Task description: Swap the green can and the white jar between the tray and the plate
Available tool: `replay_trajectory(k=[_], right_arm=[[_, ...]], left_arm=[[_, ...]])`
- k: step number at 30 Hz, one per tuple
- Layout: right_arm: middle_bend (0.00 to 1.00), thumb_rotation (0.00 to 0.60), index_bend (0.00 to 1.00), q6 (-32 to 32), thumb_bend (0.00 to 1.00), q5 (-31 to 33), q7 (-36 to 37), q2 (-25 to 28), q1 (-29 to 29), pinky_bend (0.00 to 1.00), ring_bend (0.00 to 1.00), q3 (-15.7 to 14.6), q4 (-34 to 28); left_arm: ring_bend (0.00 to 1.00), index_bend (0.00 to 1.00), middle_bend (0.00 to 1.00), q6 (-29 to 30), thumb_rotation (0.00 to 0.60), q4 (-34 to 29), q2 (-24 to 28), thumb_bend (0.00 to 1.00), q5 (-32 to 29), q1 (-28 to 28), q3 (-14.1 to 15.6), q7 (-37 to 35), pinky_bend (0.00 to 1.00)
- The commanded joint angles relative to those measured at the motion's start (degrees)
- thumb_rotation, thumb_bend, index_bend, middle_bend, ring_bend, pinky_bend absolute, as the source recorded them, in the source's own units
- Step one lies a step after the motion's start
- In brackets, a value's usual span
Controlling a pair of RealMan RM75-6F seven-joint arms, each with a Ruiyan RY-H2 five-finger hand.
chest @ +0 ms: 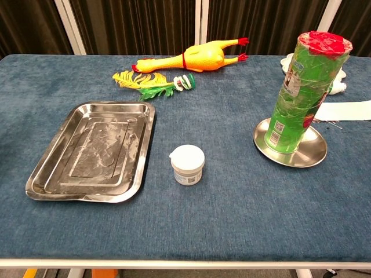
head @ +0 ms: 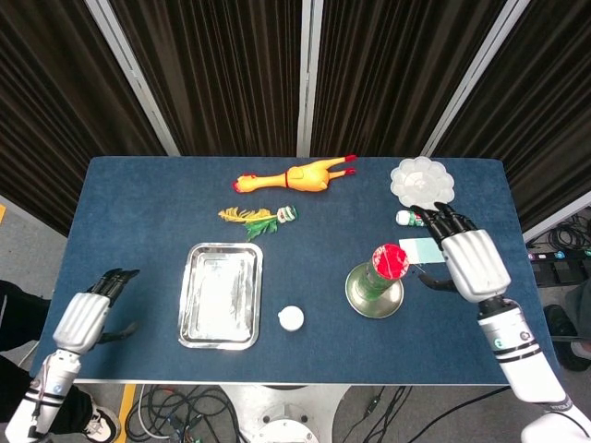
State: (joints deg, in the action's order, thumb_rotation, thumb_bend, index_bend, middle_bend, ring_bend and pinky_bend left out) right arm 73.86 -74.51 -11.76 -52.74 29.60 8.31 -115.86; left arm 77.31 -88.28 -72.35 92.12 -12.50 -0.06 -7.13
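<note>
Head view shows my right hand [head: 471, 263] spread and empty beside the green can [chest: 301, 92] on the plate [chest: 313, 155], the left hand [head: 83, 318] likewise, so I judge the white jar [chest: 187, 164] needs gripping next.

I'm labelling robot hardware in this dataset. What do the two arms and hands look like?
Both match: the left hand and right hand have silver-grey, ribbed backs and black fingers. The forearms are glossy white, with a dark ring at the wrist and a small green-lit spot just behind it. No loose cables show on them.
</note>
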Motion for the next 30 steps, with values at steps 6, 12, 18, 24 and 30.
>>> replay_trajectory(k=[6, 12, 18, 24, 30], right_arm=[[0.17, 0.600, 0.07, 2.93, 0.01, 0.09, 10.62, 1.90, -4.80, 0.24, 0.08, 1.34, 6.40], [0.15, 0.600, 0.05, 2.67, 0.01, 1.39, 14.91, 1.90, -6.35, 0.24, 0.08, 2.15, 10.33], [0.16, 0.600, 0.05, 2.44, 0.01, 2.08, 18.73, 1.57, -8.11, 0.24, 0.08, 2.39, 13.59], [0.16, 0.600, 0.05, 2.19, 0.01, 2.13, 21.56, 1.55, -9.56, 0.24, 0.08, 2.56, 15.99], [0.16, 0.600, 0.05, 2.26, 0.01, 1.48, 23.84, 1.55, -10.77, 0.24, 0.08, 2.72, 17.51]], left_arm=[[0.09, 0.13, 0.16, -7.70, 0.600, -4.07, -5.06, 0.18, 4.70, -8.24, -1.13, 3.45, 0.35], [0.09, 0.14, 0.16, -13.89, 0.600, -5.03, -9.03, 0.18, 6.42, -14.97, -3.09, 7.81, 0.35], [0.11, 0.14, 0.16, -19.76, 0.600, -4.75, -12.11, 0.18, 6.59, -21.57, -5.69, 12.90, 0.35], [0.13, 0.15, 0.17, -24.50, 0.600, -4.40, -14.94, 0.18, 6.56, -26.35, -6.01, 18.08, 0.36], [0.13, 0.16, 0.18, -27.55, 0.600, -3.00, -16.96, 0.18, 5.70, -28.99, -5.05, 22.26, 0.35]])
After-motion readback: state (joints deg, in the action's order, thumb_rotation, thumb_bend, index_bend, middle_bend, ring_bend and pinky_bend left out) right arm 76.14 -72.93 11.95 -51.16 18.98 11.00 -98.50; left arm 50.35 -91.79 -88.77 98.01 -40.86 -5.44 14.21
